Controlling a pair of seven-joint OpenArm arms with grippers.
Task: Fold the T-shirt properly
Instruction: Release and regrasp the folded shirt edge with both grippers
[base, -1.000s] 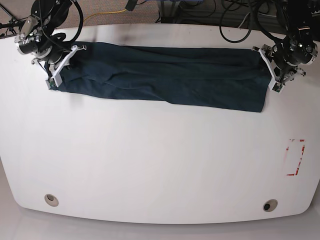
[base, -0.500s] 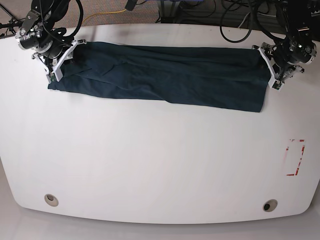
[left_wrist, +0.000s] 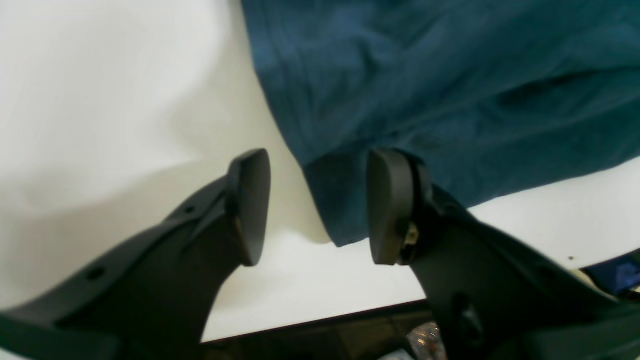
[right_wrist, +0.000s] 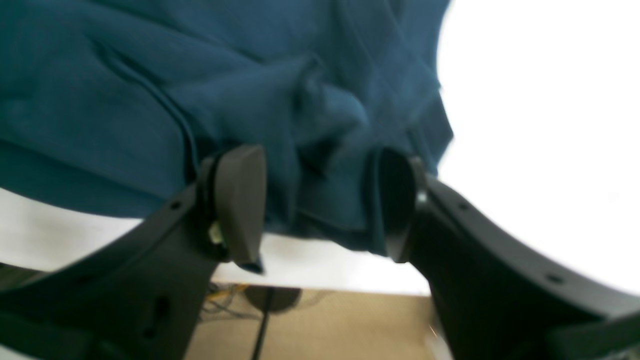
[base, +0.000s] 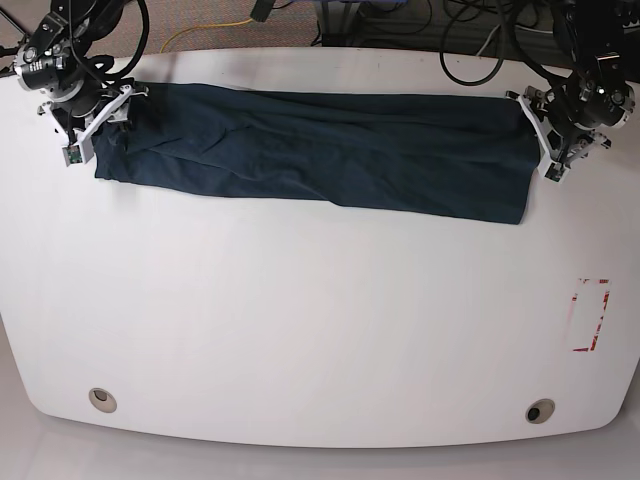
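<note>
The T-shirt (base: 320, 152) is laid out as a long, wrinkled band along the far edge of the white worktop (base: 320, 330), stretched between the two far corners. At the end by the base view's left corner, the right gripper (right_wrist: 315, 205) is spread wide with bunched cloth between its pads (right_wrist: 240, 200) — nothing is pinched. At the opposite corner the left gripper (left_wrist: 315, 205) is likewise parted, a corner of the fabric lying between its pads (left_wrist: 385, 205) ungrasped, close to the worktop's edge.

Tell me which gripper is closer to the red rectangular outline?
Left. The left gripper is behind the red rectangular outline; the right gripper is across the white table.
</note>
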